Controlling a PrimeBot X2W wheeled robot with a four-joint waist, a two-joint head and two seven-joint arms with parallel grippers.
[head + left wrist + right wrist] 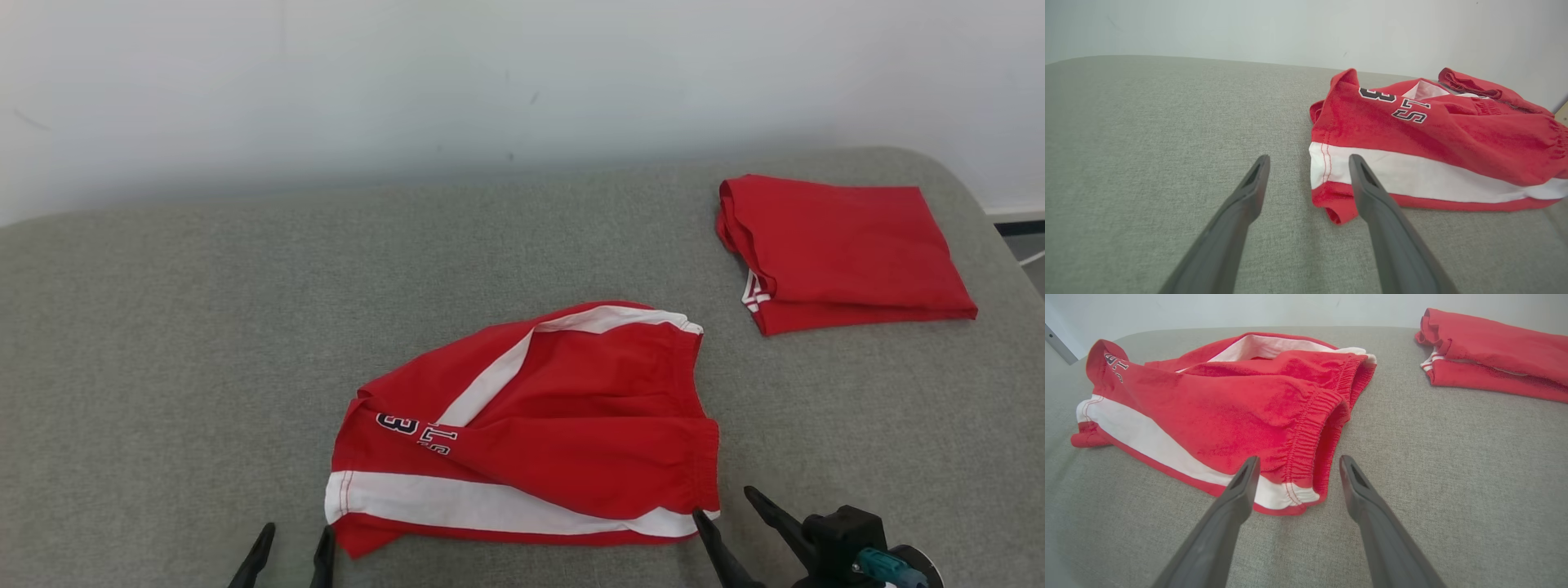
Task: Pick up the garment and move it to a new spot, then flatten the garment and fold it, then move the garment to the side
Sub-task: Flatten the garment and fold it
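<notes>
The station is operating in what is looking like a plain test room or lab, not a home. A grey fabric-covered work surface (163,367) with rounded corners is standing against a bare, scuffed white wall (408,82). It is carrying two red garments, rumpled shorts (571,425) and a folded piece (849,245).

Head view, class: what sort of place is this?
Probably a garment-folding workstation: a grey fabric-covered table against a bare white wall, with rumpled red shorts and a folded red garment.

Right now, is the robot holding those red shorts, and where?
Nothing is held. The left gripper and right gripper stand open by the near corners of the red shorts.
</notes>
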